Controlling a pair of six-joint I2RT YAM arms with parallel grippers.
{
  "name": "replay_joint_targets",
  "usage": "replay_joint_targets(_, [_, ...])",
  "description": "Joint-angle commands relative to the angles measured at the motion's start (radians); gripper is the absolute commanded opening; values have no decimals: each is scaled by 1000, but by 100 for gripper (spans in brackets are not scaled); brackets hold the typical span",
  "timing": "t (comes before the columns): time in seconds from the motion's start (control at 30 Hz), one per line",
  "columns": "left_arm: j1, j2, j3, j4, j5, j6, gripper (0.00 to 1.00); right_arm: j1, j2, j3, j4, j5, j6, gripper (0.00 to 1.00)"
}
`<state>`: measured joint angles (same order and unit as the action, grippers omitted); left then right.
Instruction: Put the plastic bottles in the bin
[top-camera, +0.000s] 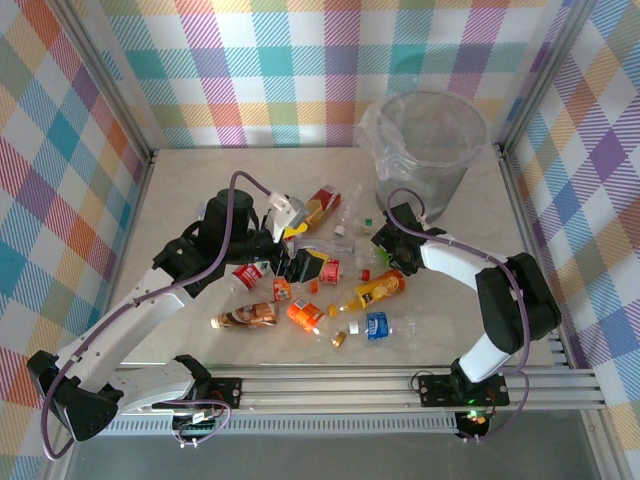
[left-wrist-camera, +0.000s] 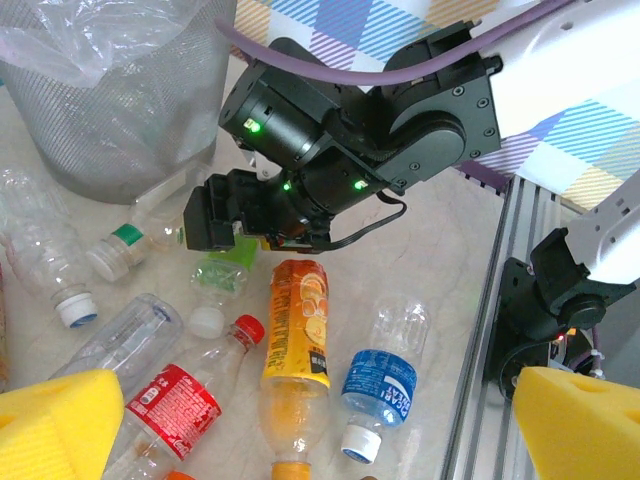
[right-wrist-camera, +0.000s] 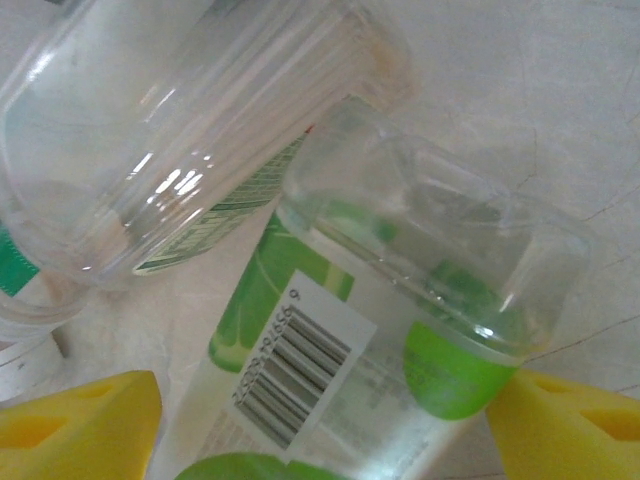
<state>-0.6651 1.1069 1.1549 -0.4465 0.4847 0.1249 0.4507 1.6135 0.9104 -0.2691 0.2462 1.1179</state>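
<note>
Cream tabletop (top-camera: 180, 190) first, then the bin (top-camera: 425, 170): grey, translucent, bagged, upright at the far right corner. I place everything else off the bin. The right arm (top-camera: 500, 295) bends in toward the bin's near side, and the left arm (top-camera: 140, 305) reaches in from well to the bin's left. The plastic bottles (top-camera: 375, 325) lie scattered on their sides on the bin's near-left side, so most of the job looks undone. Target as I read it is the green-label bottle (right-wrist-camera: 330, 360), lying flat just off the bin's foot on the near side, close against a clear bottle (right-wrist-camera: 170, 130) with a green band. The right gripper (right-wrist-camera: 325, 430) sits directly over it, far nearer than the other one. In the right wrist view the bottle's long axis runs diagonally out from between the pads, base end away from the wrist. So the jaws span its width, not its length, which suits a squeeze. Jaws are partly parted around the body. Bare table shows between one pad (right-wrist-camera: 80, 425) and the label, so it is not clamped yet. The other pad looks about on the plastic, but I can't confirm that. The left gripper (left-wrist-camera: 318, 410) is spread fully wide, holding nothing, over the orange bottle (left-wrist-camera: 295, 340) further from the bin. My call: close, lift, short carry over the rim.
</note>
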Motion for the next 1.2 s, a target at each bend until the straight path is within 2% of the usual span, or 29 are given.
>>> replay_joint_targets(0.0, [2,-9,25,-16,-5,16,100,-8,27,-6,39,16,37,83])
replay_joint_targets(0.37, [-1,-7,25,-15,-6,16,100,-9,80,-5,90,30,86,78])
replay_joint_targets(0.73, [0,-6,25,-18,-11,17,100,-10,56,-32,132,38,96,70])
replay_joint_targets(1.17, [0,-1,25,-20,-11,20,100,-10,-4,-53,149,45,83,70])
